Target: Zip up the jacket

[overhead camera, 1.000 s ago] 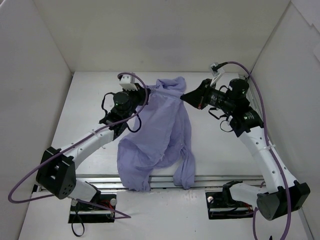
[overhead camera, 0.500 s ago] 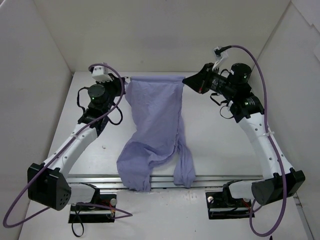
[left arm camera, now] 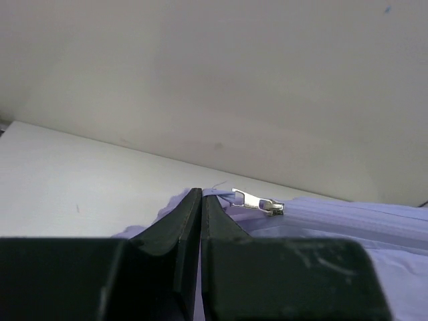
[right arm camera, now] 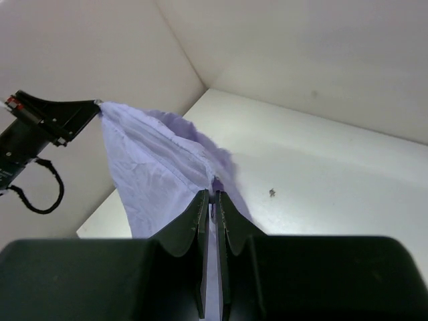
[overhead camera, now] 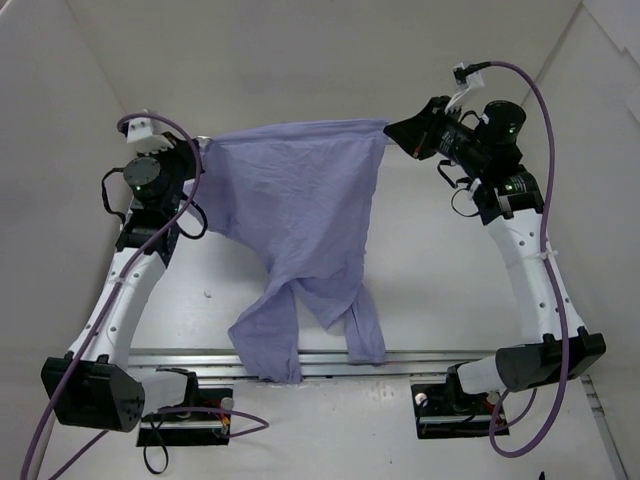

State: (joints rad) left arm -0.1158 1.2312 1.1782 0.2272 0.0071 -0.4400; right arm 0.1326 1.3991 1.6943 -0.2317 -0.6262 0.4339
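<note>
The lavender jacket (overhead camera: 300, 200) hangs stretched between my two grippers, high at the back of the table. Its top edge runs taut from left to right, and its sleeves trail down to the table's front edge. My left gripper (overhead camera: 203, 142) is shut on the jacket's left upper corner. In the left wrist view the silver zipper slider (left arm camera: 262, 202) lies just right of the left gripper (left arm camera: 201, 192). My right gripper (overhead camera: 389, 130) is shut on the right upper corner; in the right wrist view the right gripper (right arm camera: 212, 194) pinches the jacket (right arm camera: 150, 167) edge.
White walls (overhead camera: 320, 60) close in the table at the back and both sides. A metal rail (overhead camera: 440, 358) runs along the front edge, and the jacket's lower ends drape over it. Purple cables loop from both arms.
Both grippers have moved apart and up toward the back corners. The jacket, bunched a second ago, is now spread wide with a taut top edge.
</note>
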